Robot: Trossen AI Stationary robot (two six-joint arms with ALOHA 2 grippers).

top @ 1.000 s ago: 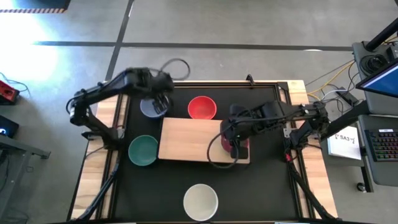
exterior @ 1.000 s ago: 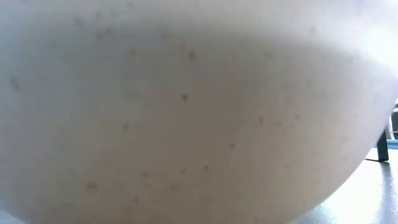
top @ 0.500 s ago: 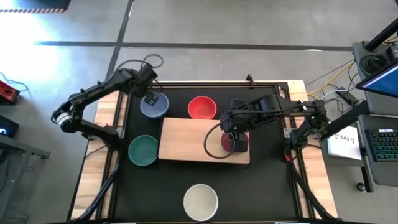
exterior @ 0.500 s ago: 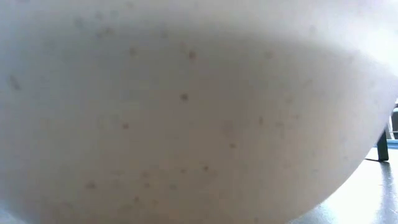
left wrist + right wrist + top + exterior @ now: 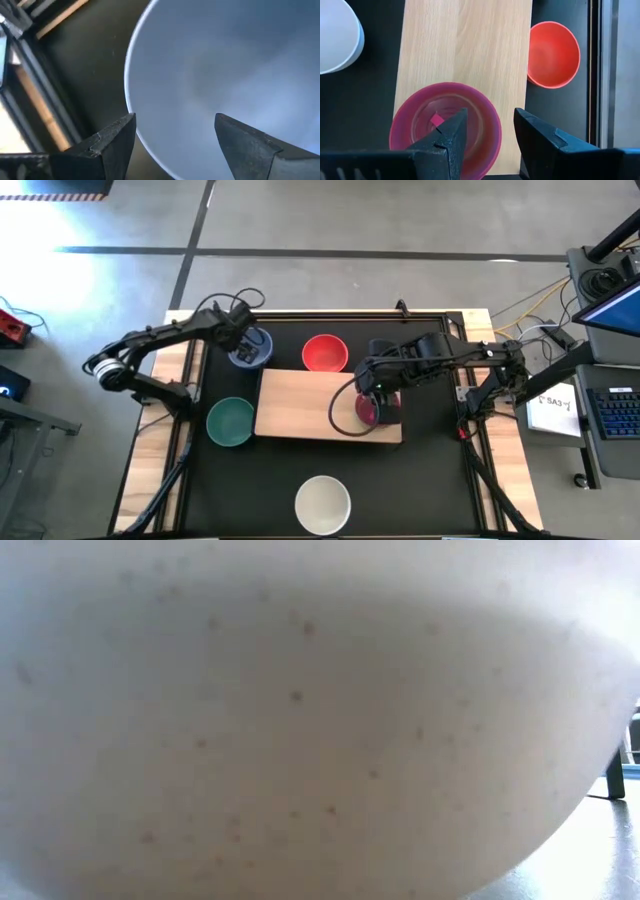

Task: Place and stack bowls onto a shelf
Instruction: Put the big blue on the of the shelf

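The blue-grey bowl (image 5: 254, 350) stands on the black tabletop at the far left. My left gripper (image 5: 244, 340) is down at it and open. One finger (image 5: 117, 137) stands outside its rim (image 5: 131, 80), the other (image 5: 240, 137) over its inside. The magenta bowl (image 5: 366, 413) rests upright on the right end of the shelf (image 5: 305, 402). My right gripper (image 5: 490, 117) hangs open above it, clear of it. The red bowl (image 5: 325, 352), teal-green bowl (image 5: 230, 421) and cream-white bowl (image 5: 322, 503) stand on the tabletop.
The cream-white bowl (image 5: 300, 720) fills the low view and hides everything behind it. The left and middle of the shelf (image 5: 465, 50) are bare wood. The table's wooden edge rails (image 5: 170, 380) run along both sides. A desk with a keyboard (image 5: 612, 415) stands to the right.
My left gripper has dropped from well above the table down to the blue-grey bowl, rolling as it went, while that arm's elbow swung out toward the table's left edge. It stays open. The bowls have not moved.
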